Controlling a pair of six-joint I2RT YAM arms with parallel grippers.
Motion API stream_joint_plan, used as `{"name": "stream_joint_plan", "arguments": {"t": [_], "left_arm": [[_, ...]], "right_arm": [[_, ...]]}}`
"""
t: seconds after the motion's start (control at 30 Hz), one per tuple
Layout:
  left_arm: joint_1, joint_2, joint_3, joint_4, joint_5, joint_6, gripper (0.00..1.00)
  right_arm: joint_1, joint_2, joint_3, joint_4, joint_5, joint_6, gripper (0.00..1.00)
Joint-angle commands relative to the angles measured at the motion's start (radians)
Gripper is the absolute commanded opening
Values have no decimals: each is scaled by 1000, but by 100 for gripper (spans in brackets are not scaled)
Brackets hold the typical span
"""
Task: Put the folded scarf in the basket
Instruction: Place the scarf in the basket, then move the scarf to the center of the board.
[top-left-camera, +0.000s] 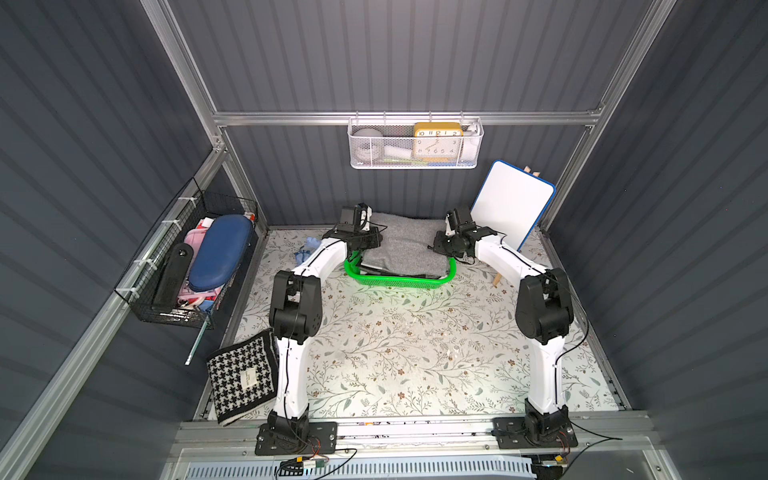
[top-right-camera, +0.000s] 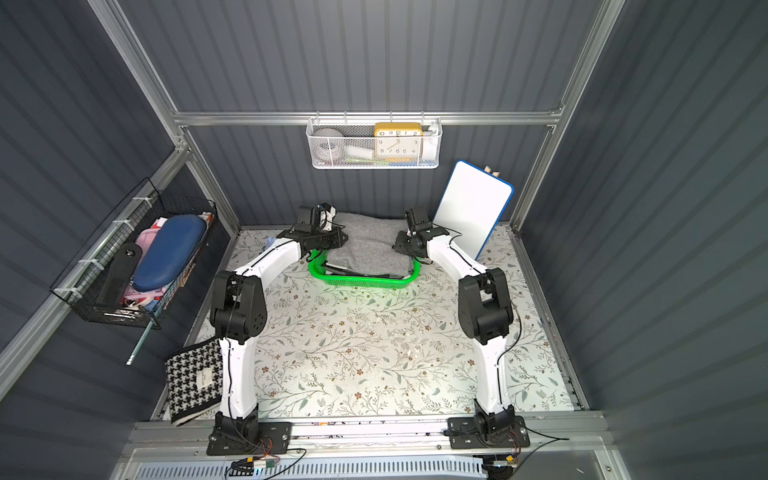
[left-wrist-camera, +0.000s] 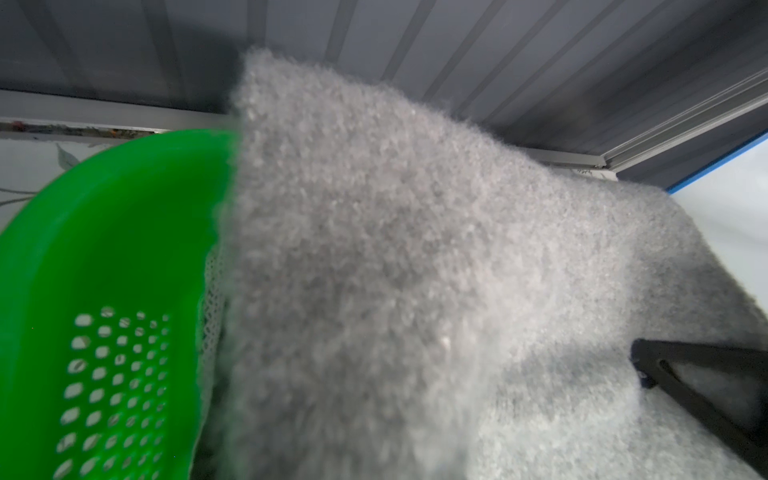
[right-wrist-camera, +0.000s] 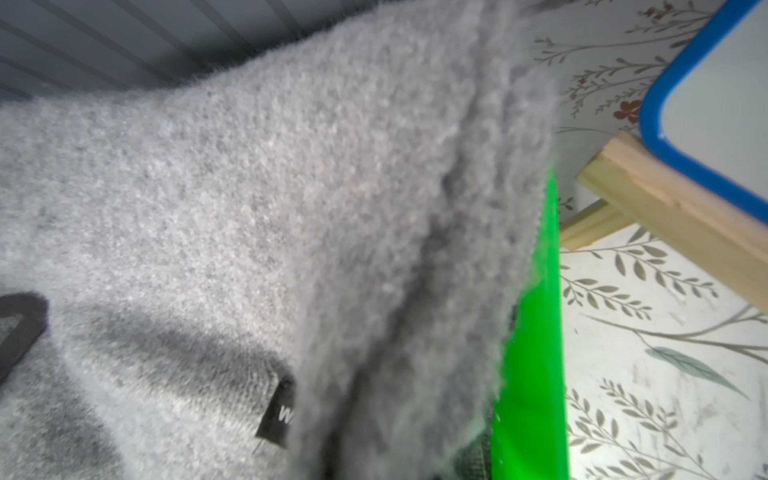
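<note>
The folded scarf (top-left-camera: 409, 245) is thick, grey and fuzzy. Its near end lies inside the bright green perforated basket (top-left-camera: 399, 281) at the back of the table, and its far end stands raised toward the back wall. My left gripper (top-left-camera: 374, 237) is at the scarf's left edge and my right gripper (top-left-camera: 436, 246) at its right edge. In both wrist views the scarf (left-wrist-camera: 374, 249) (right-wrist-camera: 249, 187) bunches up toward the camera and hides the fingers, with the basket's rim (left-wrist-camera: 104, 249) (right-wrist-camera: 536, 353) right beside it. Both grippers are shut on the cloth.
A blue-framed whiteboard (top-left-camera: 511, 203) on a wooden easel stands just right of the basket. A black-and-white houndstooth cloth (top-left-camera: 243, 376) lies at the front left. A black wire basket (top-left-camera: 199, 266) hangs on the left wall, and a white mesh basket (top-left-camera: 415, 143) on the back rail.
</note>
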Motion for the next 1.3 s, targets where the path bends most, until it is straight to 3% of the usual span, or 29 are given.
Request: {"name": "stream_joint_plan", "arguments": {"t": [0.0, 0.03, 0.07, 0.1, 0.13, 0.2, 0.3, 0.57, 0.93, 1.1, 1.27], "left_arm": [[22, -9, 45, -9, -13, 54, 31], [21, -23, 52, -8, 7, 48, 61], [21, -34, 60, -10, 18, 42, 84], [21, -47, 77, -22, 29, 37, 96], [20, -61, 96, -40, 33, 30, 99], [15, -99, 114, -63, 45, 17, 99], [-4, -188, 66, -52, 104, -25, 99], [-162, -387, -51, -53, 128, -81, 99], [-190, -831, -600, 32, 64, -216, 99], [-190, -963, -816, -24, 6, -267, 99], [-190, -1050, -956, -117, -136, -342, 99]], "right_arm": [[-23, 5, 25, -104, 8, -4, 5], [-23, -6, 36, -111, -1, 0, 18], [-22, -15, 45, -119, -6, 2, 29], [-22, -27, 57, -132, -9, 5, 41], [-20, -42, 65, -149, -12, 8, 52], [-15, -76, 67, -175, -12, 4, 61], [-4, -144, 35, -215, 5, -2, 62], [50, -460, -344, -121, -36, 40, 62], [125, -988, -893, 41, -82, 177, 61], [133, -1146, -1083, 86, -95, 251, 61], [134, -1250, -1194, 80, -84, 286, 61]]}}
